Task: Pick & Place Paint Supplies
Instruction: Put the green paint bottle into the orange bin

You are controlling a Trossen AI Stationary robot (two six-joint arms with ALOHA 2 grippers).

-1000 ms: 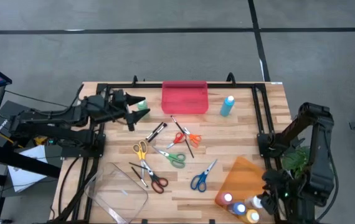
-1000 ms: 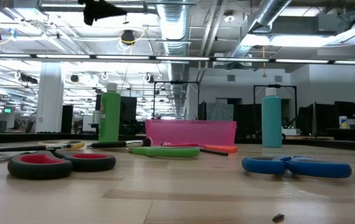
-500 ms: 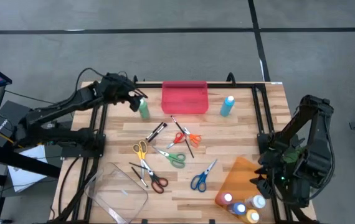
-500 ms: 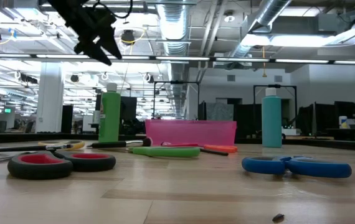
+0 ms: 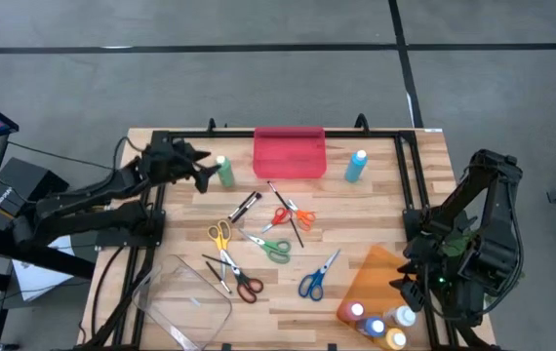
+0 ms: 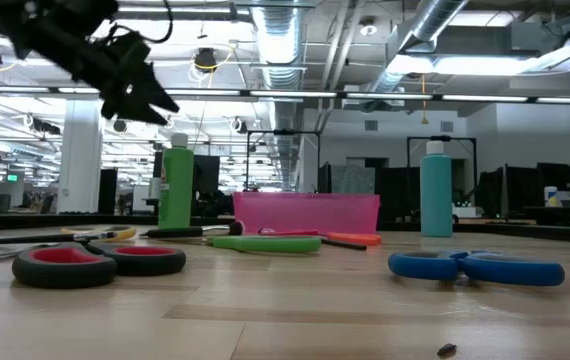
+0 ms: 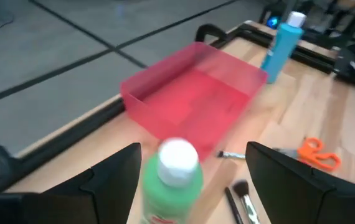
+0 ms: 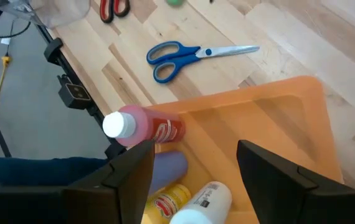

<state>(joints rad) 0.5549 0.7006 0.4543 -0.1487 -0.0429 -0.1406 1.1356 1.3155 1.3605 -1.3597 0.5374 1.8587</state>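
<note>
- Left gripper (image 6: pixel 155 100): raised above the green paint bottle (image 6: pixel 176 187), fingers apart, not touching it.
- Pink tray (image 6: pixel 306 212): between the green bottle and the blue paint bottle (image 6: pixel 436 189).
- Foreground: red-handled scissors (image 6: pixel 98 262), blue-handled scissors (image 6: pixel 475 266).

Legible text: none. The red paint bottle (image 8: pixel 145 129) and yellow paint bottle (image 8: pixel 170 200) in the orange tray (image 8: pixel 271 137) carry labels, print unreadable.
</note>
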